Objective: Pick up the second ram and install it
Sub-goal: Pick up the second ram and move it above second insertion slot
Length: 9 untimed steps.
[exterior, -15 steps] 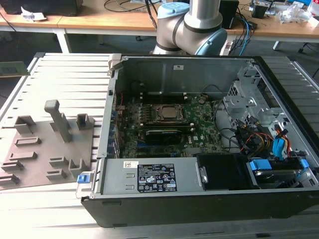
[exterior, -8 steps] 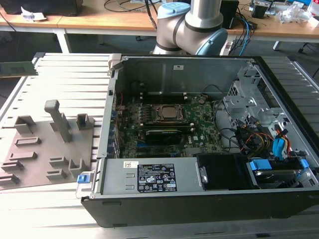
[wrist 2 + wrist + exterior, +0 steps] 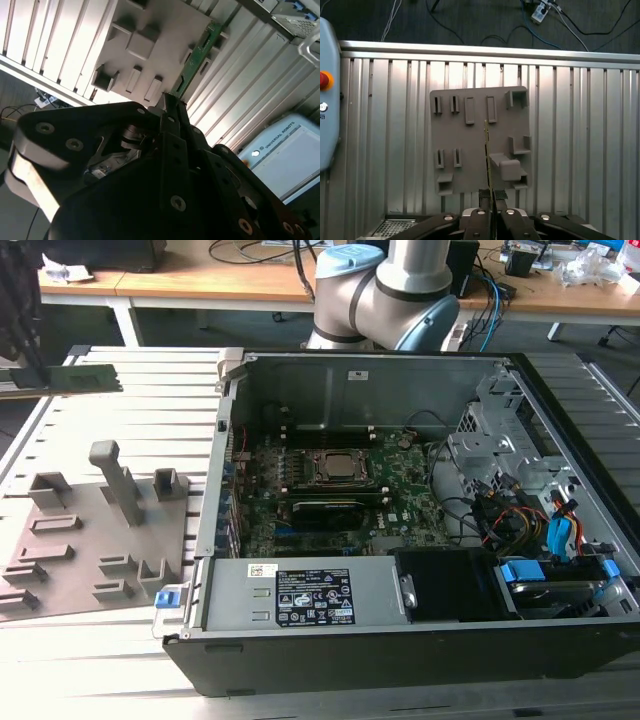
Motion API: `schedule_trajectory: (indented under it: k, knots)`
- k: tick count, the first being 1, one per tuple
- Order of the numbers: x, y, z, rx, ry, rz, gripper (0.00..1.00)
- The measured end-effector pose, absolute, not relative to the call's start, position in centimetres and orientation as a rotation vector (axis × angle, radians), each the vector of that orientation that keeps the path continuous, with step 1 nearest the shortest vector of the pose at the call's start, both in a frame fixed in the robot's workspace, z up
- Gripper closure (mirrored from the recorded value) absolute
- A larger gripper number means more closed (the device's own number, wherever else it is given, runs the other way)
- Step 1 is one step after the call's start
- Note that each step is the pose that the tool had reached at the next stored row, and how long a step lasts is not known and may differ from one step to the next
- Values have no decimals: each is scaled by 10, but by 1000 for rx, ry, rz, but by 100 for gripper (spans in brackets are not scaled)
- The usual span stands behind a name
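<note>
**Pincer** (image 3: 490, 194): dark two-finger unit, closed narrowly around the middle of the second ram. It appears in both wrist views (image 3: 170, 102).

**Second ram** (image 3: 487, 150): thin green stick, clamped in the pincer and raised clear of the surface. It is seen edge-on in the first wrist view, and as a green strip (image 3: 200, 50) running out from the fingertips in the second wrist view. In the exterior view it lies roughly level (image 3: 90, 377) at the exterior view's left, well apart from the computer case.

**Fixture plate** (image 3: 475, 145): grey, with slots and upright posts, lying flat beneath the held stick. It also appears in the exterior view (image 3: 100, 540).

**Surface** (image 3: 580, 150): ribbed metal, carrying the plate and the case.

**Control pendant** (image 3: 327, 100): pale unit with a red button, at the surface's edge.

**Computer case** (image 3: 370, 365): black, lying open, just beside the plate on the exterior view's right.

**Motherboard** (image 3: 400, 505): green, inside the case.

**Arm base** (image 3: 385, 290): grey and blue, behind the case.

**Wooden desks** (image 3: 220, 280): farthest back, with cables on them.
</note>
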<state>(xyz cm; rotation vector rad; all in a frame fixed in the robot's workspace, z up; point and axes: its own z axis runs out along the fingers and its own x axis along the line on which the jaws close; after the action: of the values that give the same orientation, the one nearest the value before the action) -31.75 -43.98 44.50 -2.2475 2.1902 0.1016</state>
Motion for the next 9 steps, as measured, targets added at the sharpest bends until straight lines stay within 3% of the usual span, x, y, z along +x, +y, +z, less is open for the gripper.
schedule_trajectory:
  k: [9]
  knots:
    - [-283,-440,445,-2248,2191,102,86]
